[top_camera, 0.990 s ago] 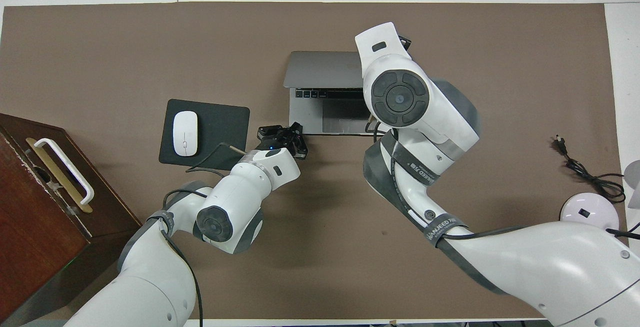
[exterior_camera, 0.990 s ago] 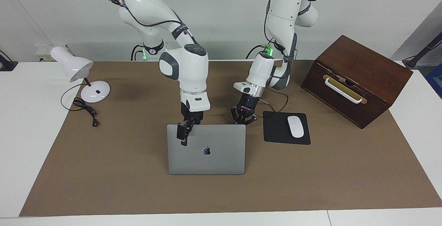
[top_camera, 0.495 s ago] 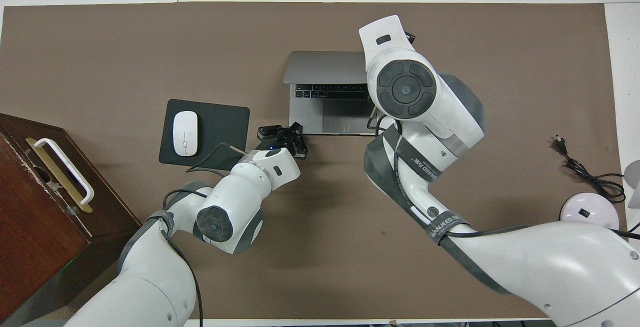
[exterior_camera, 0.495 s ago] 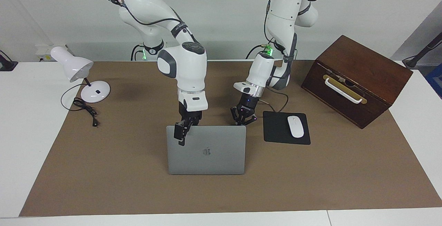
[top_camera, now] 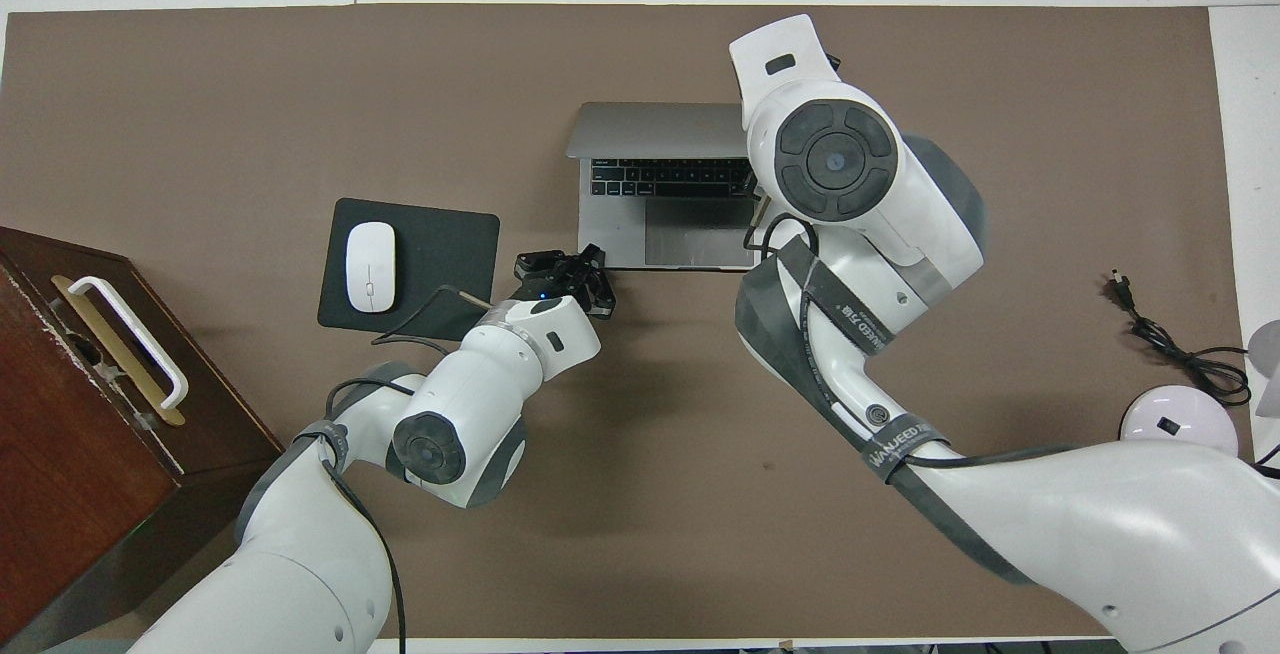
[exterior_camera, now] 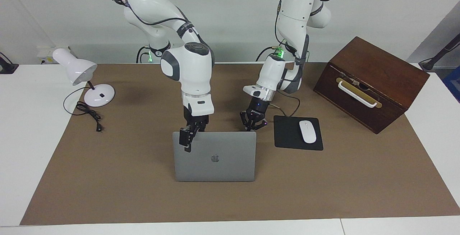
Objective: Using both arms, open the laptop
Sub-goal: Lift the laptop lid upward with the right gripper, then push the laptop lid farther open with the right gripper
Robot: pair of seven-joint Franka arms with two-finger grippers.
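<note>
While the slim silver-grey laptop (exterior_camera: 230, 163) sits mid-table on the matte brown mat (exterior_camera: 341, 188), its flat metal lid stands nearly upright. The dark apple logo faces away from the robots; the dark keyboard and smooth trackpad face them. The hinge is the edge farther from the robots, and the long axis runs across the table from one arm's end to the other.

The right gripper (exterior_camera: 189, 138) is at the lid's top corner with jaws spread wide across that edge. One black finger (exterior_camera: 184, 140) hangs down the outer face; whether it presses the metal I cannot tell. The left gripper (exterior_camera: 252, 124), fingertips closed together, is low at the base's corner nearest the robots.

Seen from overhead, a thin black rectangular mouse pad (top_camera: 440, 279) with a glossy white oval mouse (top_camera: 370, 266) lies at 8 o'clock from the laptop. A dark wooden box (top_camera: 60, 414) with a white handle lies farther out at 8 o'clock, and a white lamp (top_camera: 1178, 419) at 4 o'clock.
</note>
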